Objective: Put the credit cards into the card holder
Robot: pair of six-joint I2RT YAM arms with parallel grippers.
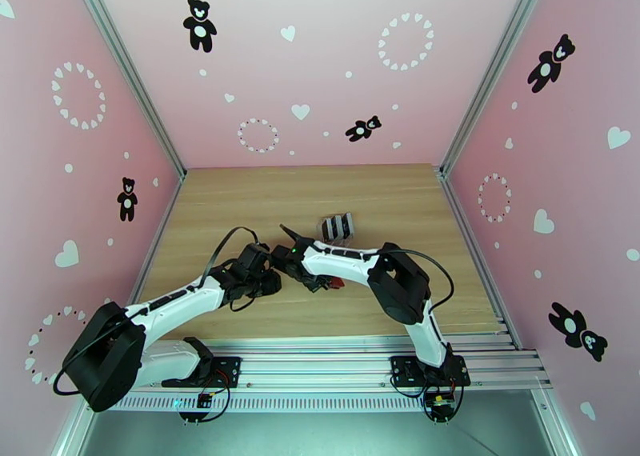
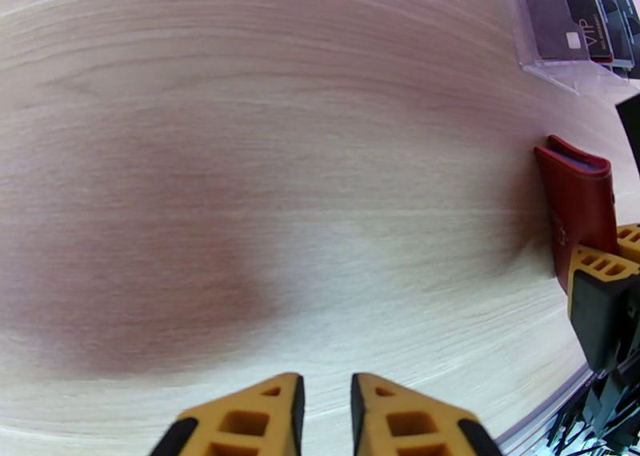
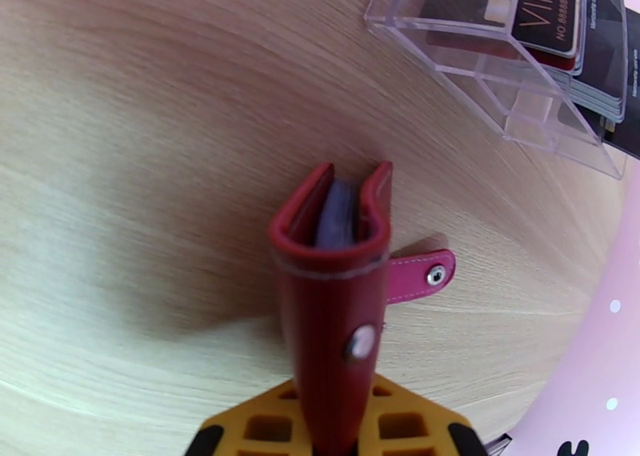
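Note:
My right gripper (image 3: 332, 422) is shut on the dark-red card holder (image 3: 336, 322), gripping its folded spine. The holder stands on the table with its mouth slightly open, grey pockets showing inside and the snap tab (image 3: 420, 274) hanging loose to the right. The credit cards (image 3: 552, 10), dark ones with "VIP" print, stand in a clear plastic rack (image 3: 512, 98) just beyond the holder. My left gripper (image 2: 328, 410) is open with nothing in it, hovering over bare wood left of the card holder (image 2: 580, 210). From above, both grippers meet near the table's middle, left gripper (image 1: 274, 282), right gripper (image 1: 320, 278).
The clear rack (image 1: 338, 226) stands a little behind the two grippers. Pink walls close in the wooden table (image 1: 240, 202) on three sides. A metal rail (image 1: 336, 362) with the arm bases runs along the near edge.

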